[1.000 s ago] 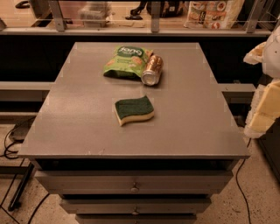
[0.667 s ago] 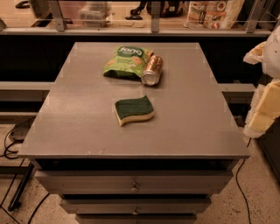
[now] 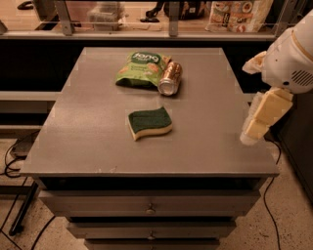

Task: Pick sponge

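Note:
The sponge (image 3: 149,123), dark green on top over a pale yellow base, lies flat near the middle of the grey table (image 3: 88,132). Nothing touches it. My gripper (image 3: 261,117), with cream-yellow pads, hangs from the white arm (image 3: 291,56) at the table's right edge. It is well to the right of the sponge, apart from it, and holds nothing that I can see.
A light-green snack bag (image 3: 142,68) and a copper can (image 3: 169,78) on its side lie behind the sponge at the table's far middle. Drawers (image 3: 149,207) sit under the tabletop. A counter rail with packages (image 3: 234,12) runs along the back. Cables lie on the floor at the left (image 3: 14,156).
My gripper and arm have moved left, from beside the table to over its right edge. The sponge, bag and can have not moved.

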Controlling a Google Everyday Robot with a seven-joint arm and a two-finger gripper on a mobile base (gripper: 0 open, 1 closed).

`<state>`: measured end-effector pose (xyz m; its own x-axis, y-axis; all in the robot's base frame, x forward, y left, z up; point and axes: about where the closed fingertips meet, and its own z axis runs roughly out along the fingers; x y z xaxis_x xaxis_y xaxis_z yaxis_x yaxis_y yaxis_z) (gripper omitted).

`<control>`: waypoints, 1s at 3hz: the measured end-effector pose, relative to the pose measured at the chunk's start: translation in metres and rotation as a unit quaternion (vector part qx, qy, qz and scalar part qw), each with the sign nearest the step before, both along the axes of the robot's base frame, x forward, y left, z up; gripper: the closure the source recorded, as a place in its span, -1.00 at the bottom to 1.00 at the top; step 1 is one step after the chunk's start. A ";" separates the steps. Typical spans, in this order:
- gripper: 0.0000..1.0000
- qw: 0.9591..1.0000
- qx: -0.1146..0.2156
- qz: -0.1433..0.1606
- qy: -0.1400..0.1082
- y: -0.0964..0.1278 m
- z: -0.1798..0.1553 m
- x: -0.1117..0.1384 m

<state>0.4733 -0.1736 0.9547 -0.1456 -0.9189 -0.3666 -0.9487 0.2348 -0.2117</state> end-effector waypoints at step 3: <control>-1.00 0.995 0.096 0.017 0.008 0.044 -0.021 0.022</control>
